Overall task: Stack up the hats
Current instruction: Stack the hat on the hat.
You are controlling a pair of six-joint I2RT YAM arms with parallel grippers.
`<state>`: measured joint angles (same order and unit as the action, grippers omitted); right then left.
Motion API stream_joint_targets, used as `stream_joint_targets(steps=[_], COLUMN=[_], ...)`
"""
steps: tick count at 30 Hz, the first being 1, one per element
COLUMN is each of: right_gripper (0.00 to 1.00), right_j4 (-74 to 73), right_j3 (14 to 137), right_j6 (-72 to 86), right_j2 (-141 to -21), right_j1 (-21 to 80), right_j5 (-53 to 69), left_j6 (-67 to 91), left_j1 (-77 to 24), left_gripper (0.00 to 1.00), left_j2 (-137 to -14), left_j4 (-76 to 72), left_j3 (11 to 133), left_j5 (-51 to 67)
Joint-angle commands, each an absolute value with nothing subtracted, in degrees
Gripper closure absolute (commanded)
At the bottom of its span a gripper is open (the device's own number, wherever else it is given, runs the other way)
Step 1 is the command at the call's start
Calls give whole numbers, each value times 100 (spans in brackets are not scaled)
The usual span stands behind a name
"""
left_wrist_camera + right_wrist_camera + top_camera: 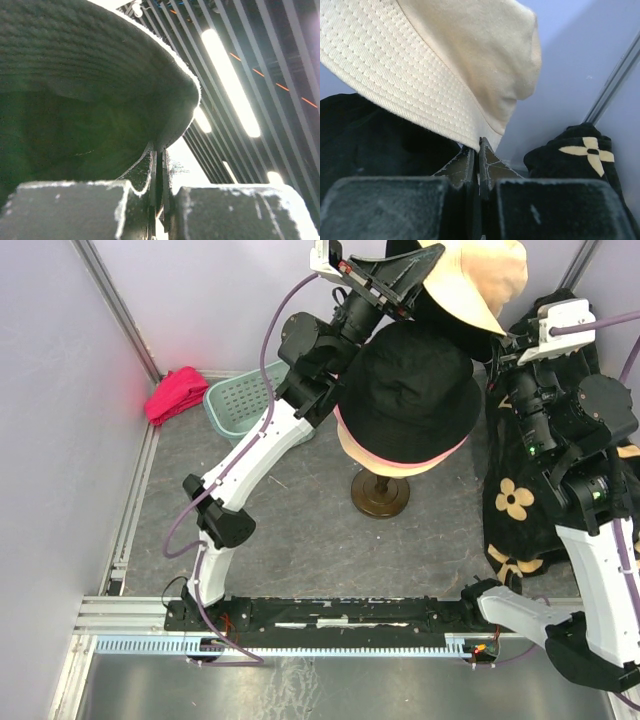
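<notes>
A cream-tan hat hangs in the air above the stand at the back. My left gripper is shut on its left brim. In the left wrist view the jaws pinch the brim edge, with the hat's shaded underside overhead. My right gripper is shut on the near right brim. In the right wrist view its closed tips bite the stitched cream brim. Below, a black hat tops the stack on the stand. A pink brim and a cream layer show under it.
The stand's round brown foot rests on the grey floor. A green basket and a magenta cloth lie at the back left. A black cloth with beige flowers is draped under my right arm. Walls close in on both sides.
</notes>
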<state>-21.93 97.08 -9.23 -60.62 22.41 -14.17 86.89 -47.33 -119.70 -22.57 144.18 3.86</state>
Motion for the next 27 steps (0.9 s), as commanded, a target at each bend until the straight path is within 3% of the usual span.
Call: stream_joint_targets(steps=[1,17,27], right_gripper=[98,98,98], right_j4=[-1808,-1679,-1412], right_j3=[9637,9260,8784], right_j6=[-1092,-1190,-1230], right_j2=[-5879,-5627,-5355], right_j1=[2227,2230,2232], right_j5=[-1753,-1565,-1607], left_j6=[8373,7324,7576], left_j1=[-4750,-4703,-4708], left_gripper=[97,97,97], left_j2=[-11169,-9633,-8860], left_j4=[-2723,-2625,-3510], left_j3=[13997,12071,10536], left_j5=[673,800,680])
